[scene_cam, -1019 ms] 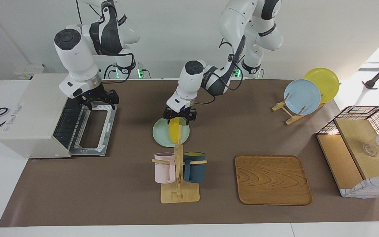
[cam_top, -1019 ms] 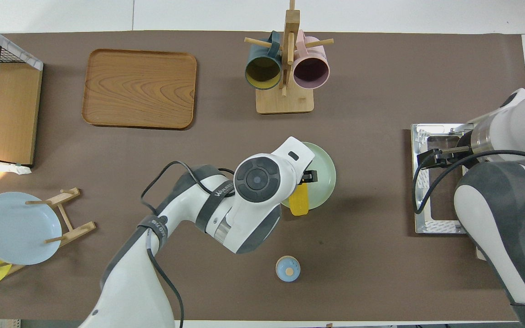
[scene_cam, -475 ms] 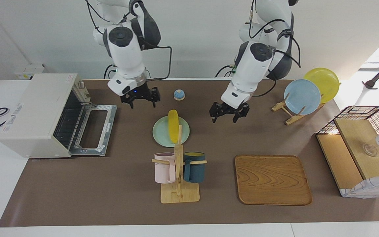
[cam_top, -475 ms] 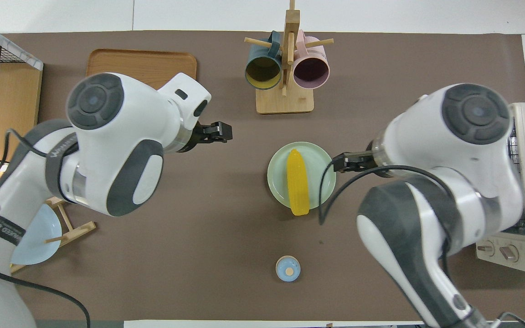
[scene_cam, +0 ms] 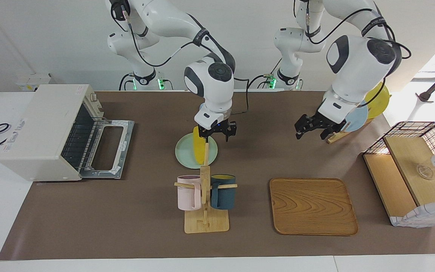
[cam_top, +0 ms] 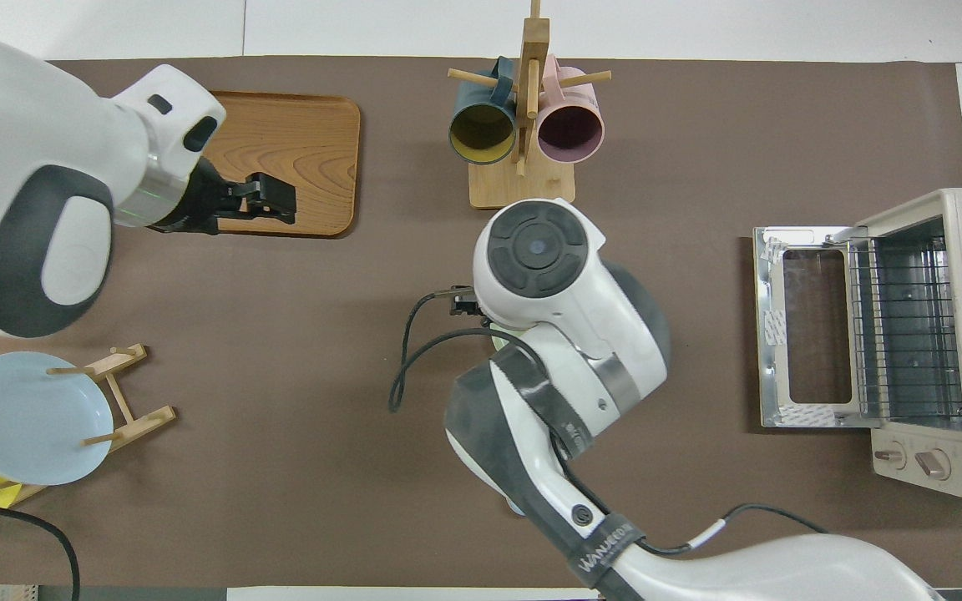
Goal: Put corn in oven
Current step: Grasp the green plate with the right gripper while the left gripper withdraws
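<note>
The yellow corn [scene_cam: 199,149] lies on a pale green plate [scene_cam: 184,155] at the middle of the mat. My right gripper [scene_cam: 216,133] hangs low over the plate's edge nearer the robots, at the corn's end, fingers apart and nothing held. In the overhead view the right arm hides the corn and the plate. The cream oven [scene_cam: 40,128] [cam_top: 915,334] stands at the right arm's end of the table, with its door [scene_cam: 106,147] folded down flat and the wire rack showing. My left gripper [scene_cam: 310,131] [cam_top: 281,200] is raised, open and empty, near the plate rack.
A mug rack [scene_cam: 205,196] with a pink and a dark blue mug stands just farther from the robots than the plate. A wooden tray [scene_cam: 313,206] lies toward the left arm's end. A plate rack [cam_top: 118,392] and a wire-and-wood basket [scene_cam: 410,166] stand there too.
My right arm has swung from beside the oven to over the plate with the corn. My left arm has drawn away from the plate toward the plate rack.
</note>
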Robot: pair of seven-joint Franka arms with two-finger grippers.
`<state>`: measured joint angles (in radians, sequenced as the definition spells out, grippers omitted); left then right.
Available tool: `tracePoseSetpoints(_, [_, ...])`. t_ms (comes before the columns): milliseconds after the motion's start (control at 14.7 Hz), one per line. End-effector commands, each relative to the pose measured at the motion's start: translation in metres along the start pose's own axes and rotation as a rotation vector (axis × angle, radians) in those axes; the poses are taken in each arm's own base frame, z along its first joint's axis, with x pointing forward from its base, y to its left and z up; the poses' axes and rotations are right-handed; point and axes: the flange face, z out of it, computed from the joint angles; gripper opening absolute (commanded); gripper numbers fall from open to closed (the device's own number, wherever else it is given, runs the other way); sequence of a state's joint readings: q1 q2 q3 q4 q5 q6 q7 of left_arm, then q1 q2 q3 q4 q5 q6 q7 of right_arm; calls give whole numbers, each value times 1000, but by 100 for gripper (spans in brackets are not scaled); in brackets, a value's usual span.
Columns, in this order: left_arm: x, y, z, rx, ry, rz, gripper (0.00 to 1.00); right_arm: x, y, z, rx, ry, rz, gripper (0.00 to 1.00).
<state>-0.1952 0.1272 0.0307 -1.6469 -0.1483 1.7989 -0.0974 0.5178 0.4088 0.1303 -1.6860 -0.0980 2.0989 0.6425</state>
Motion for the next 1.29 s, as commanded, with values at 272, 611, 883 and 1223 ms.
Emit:
tracePoseSetpoints(272, [-34, -46, -50, 98, -46, 53, 100, -15, 18, 51, 15, 31, 1, 39])
tracePoseSetpoints(611, [-61, -47, -52, 100, -98, 49, 100, -25, 22, 60, 11, 10, 4, 30])
tracePoseSetpoints(883, [-64, -42, -45, 101, -86, 62, 100, -29, 23, 59, -27, -19, -5, 0])
tracePoseSetpoints(1223, [-59, -34, -47, 139, -58, 88, 100, -4, 32, 14, -174, -41, -80, 0])
